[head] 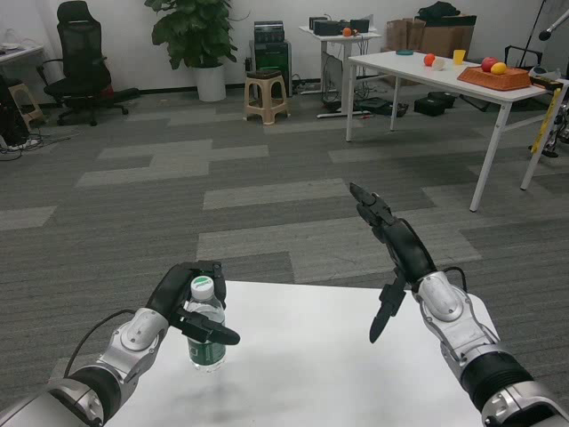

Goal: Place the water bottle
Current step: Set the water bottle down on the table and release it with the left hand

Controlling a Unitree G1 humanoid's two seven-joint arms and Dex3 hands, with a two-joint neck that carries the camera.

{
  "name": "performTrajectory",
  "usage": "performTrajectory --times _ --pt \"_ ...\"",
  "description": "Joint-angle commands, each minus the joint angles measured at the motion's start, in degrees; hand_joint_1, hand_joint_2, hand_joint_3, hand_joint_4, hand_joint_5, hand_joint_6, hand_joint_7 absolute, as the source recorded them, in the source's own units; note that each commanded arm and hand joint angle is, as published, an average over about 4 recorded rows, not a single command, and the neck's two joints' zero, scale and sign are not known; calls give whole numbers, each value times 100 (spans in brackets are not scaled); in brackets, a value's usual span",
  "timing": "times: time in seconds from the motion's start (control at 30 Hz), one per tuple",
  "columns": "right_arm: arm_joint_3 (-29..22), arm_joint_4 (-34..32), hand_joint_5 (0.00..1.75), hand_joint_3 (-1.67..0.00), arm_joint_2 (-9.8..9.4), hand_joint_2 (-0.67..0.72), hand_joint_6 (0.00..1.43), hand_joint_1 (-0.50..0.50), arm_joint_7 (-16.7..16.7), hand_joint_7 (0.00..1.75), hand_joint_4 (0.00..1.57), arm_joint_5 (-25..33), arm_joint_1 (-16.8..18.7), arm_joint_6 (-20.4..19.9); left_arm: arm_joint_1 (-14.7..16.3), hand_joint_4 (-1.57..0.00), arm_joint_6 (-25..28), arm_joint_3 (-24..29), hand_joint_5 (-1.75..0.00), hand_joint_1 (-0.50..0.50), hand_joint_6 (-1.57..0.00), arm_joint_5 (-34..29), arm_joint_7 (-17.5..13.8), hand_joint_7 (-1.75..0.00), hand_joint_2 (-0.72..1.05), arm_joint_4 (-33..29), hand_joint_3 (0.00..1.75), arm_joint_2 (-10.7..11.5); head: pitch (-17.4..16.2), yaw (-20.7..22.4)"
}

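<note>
A clear water bottle (205,334) with a white cap and a green label is held upright just above the left side of the white table (302,365). My left hand (188,302) grips it around the upper part, fingers wrapped over its shoulder. My right hand (391,253) hovers above the table's right side, fingers stretched out and apart, holding nothing.
Grey carpet floor lies beyond the table's far edge. Another white table (444,76) with a basket of fruit stands at the back right. A stool (267,96), a potted plant (197,36) and an office chair (82,58) stand far behind.
</note>
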Motion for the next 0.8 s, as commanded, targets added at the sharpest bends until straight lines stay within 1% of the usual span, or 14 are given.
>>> performTrajectory --times 0.03,0.07,0.17,0.2,0.23,0.3,0.37,0.4,0.6,0.67,0.8 --pt "3 14 0 0 15 66 0 -46 -34 0 0 31 -35 -14 -187 -147 -134 -46 -175 6 -139 -46 93 -175 16 104 9 37 -1 15" --pt "3 14 0 0 15 66 0 -46 -34 0 0 31 -35 -14 -187 -146 -134 -70 -175 6 -137 -46 93 -175 16 122 9 37 1 18" --pt "8 14 0 0 15 66 0 -46 -34 0 0 31 -40 -14 -187 -143 -121 -134 -175 6 -124 -60 93 -169 16 192 9 32 7 21" --pt "10 14 0 0 15 66 0 -46 -34 0 0 31 -44 -14 -187 -141 -110 -141 -175 6 -117 -62 93 -166 16 221 9 30 8 20" --pt "12 14 0 0 15 66 0 -46 -34 0 0 31 -48 -14 -187 -140 -99 -147 -175 6 -113 -64 93 -164 16 249 9 28 6 17" --pt "12 14 0 0 15 66 0 -46 -34 0 0 31 -53 -14 -187 -135 -81 -156 -175 6 -94 -73 93 -157 16 315 9 19 4 19" --pt "12 18 0 0 20 66 0 -46 -36 0 0 31 -53 -14 -187 -128 -72 -156 -175 7 -79 -110 109 -154 14 414 9 4 1 24" --pt "12 20 0 0 22 66 0 -46 -38 0 0 31 -53 -14 -187 -125 -72 -156 -175 8 -74 -132 124 -152 12 460 9 -3 -1 26" --pt "14 29 0 0 24 66 0 -46 -45 0 0 31 -62 -14 -150 -106 -125 -147 -175 9 -56 -308 304 -141 3 732 9 -53 16 29" --pt "19 34 0 0 24 66 0 -46 -49 0 0 31 -66 -14 -115 -107 -160 -134 -175 10 -56 -383 364 -140 -2 790 9 -71 17 31" --pt "30 51 0 0 24 66 0 -46 -51 0 0 31 -101 -14 -44 -108 -244 -106 -175 10 -60 -572 418 -140 -2 825 9 -82 15 50"
